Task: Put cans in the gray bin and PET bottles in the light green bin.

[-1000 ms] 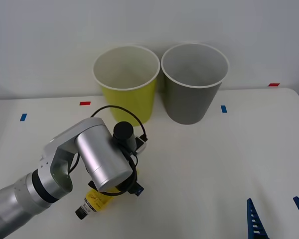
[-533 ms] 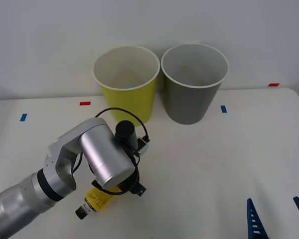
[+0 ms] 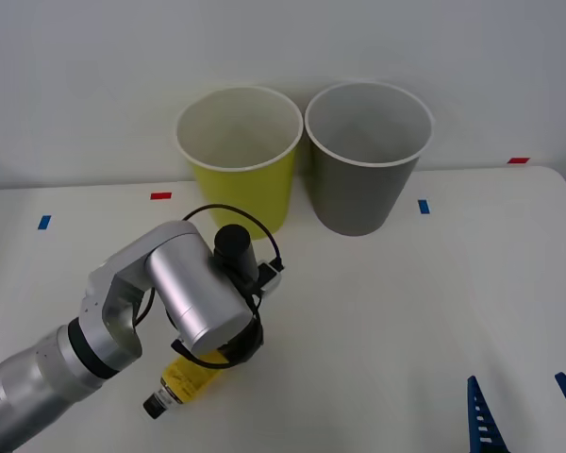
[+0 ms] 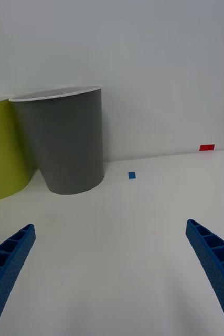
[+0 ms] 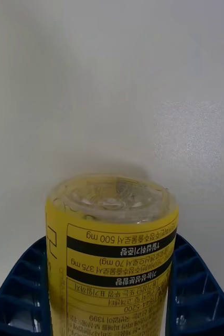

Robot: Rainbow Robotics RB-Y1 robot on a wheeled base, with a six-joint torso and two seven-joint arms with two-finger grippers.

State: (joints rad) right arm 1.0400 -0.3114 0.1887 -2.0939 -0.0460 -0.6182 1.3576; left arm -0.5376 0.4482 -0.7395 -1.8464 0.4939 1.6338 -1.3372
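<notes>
PET bottle (image 3: 186, 379) lies on its side on the white table (image 3: 406, 311), black cap toward the robot, under the left arm's wrist. Left gripper (image 5: 112, 294): blue fingers (image 5: 22, 283) pressed against both sides of the yellow label, clamping it. Light green bin (image 3: 240, 156) stands behind, upright; gray bin (image 3: 366, 156) just beside it. Right gripper (image 4: 112, 273) near table's front right, fingers spread wide, nothing between.

You have the left arm's wrist low over the table (image 3: 406, 311), covering most of the bottle (image 3: 181, 381), which lies with its black cap toward you. Behind stand the light green bin (image 3: 241, 160) and gray bin (image 3: 366, 160), side by side. The right gripper (image 3: 526, 415) sits open at the near edge.
</notes>
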